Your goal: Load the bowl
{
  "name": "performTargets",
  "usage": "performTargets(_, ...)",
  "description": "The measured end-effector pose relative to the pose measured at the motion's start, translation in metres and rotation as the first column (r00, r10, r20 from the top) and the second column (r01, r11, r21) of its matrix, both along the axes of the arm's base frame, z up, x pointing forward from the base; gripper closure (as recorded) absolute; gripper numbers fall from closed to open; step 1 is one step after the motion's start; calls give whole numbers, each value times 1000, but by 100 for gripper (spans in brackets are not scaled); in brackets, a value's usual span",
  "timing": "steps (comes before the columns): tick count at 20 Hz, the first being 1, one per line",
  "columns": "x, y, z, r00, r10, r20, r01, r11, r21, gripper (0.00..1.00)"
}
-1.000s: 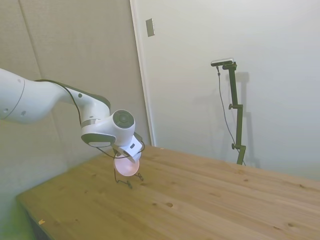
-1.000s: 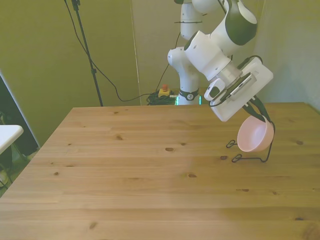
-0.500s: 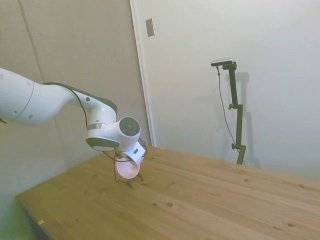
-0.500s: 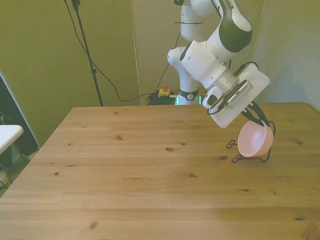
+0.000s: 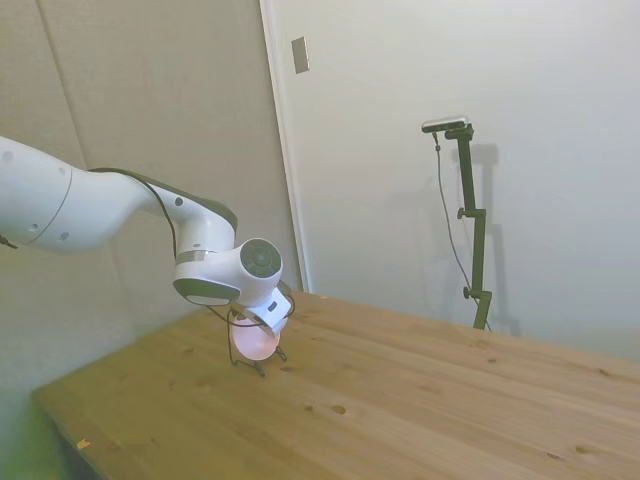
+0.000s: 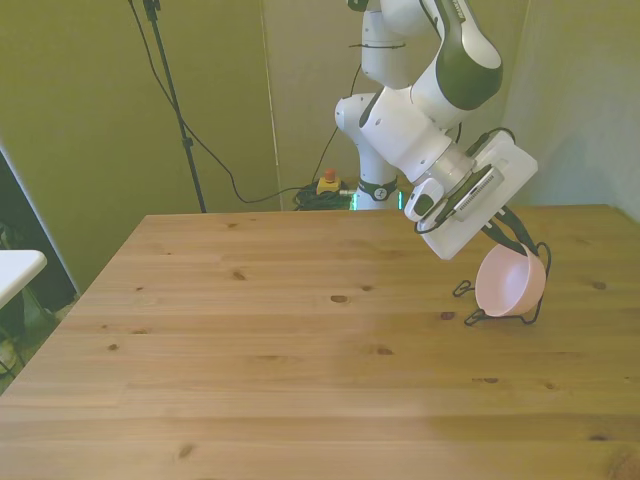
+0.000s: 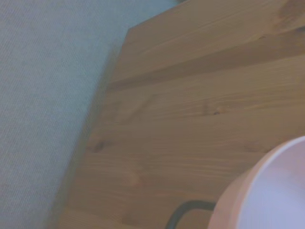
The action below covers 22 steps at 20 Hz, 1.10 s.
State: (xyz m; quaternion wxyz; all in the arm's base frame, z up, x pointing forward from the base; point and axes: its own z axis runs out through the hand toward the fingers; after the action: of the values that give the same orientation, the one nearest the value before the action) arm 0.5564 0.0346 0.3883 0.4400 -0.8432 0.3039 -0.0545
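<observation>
The pale pink bowl [image 6: 510, 283] hangs tilted on its side, its open face turned toward the front camera, and sits down in the thin black wire rack [image 6: 473, 317] near the table's edge at the front view's right. My gripper [image 6: 512, 238] comes down on it from above at a slant, shut on the bowl's upper rim. In the side view the bowl [image 5: 253, 341] glows pink under the wrist, between the rack's wires [image 5: 258, 369]. The wrist view shows part of the bowl [image 7: 271, 191] and a bend of the rack's wire [image 7: 183, 210].
The wooden table [image 6: 280, 350] stretches wide toward the front view's left. The table's edge [image 7: 102, 95] runs close beside the rack, with a wall beyond it. A white object [image 6: 15, 268] pokes in off the table at the front view's far left.
The gripper has carried the bowl a little downward, so the bowl now sits lower within the rack's wires.
</observation>
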Motion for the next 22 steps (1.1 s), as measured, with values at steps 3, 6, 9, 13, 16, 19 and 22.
performTargets(3, -4, 1, -4, 1000, 6, -4, -6, 1000, -3, 100)
performTargets(6, -8, 1, -5, 1000, 6, -8, -7, 1000, -6, 0)
performTargets(9, -11, 0, -5, 1000, 4, -7, -4, 1000, -8, 0)
performTargets(13, -13, -2, 0, 1000, -1, 0, 1, 1000, -12, 0)
performTargets(16, -13, -9, 5, 1000, -20, 0, 20, 999, -29, 0)
performTargets(19, -15, -23, 18, 998, -57, -8, 56, 996, -68, 0)
performTargets(22, -23, -39, 47, 994, -108, -36, 103, 987, -125, 0)
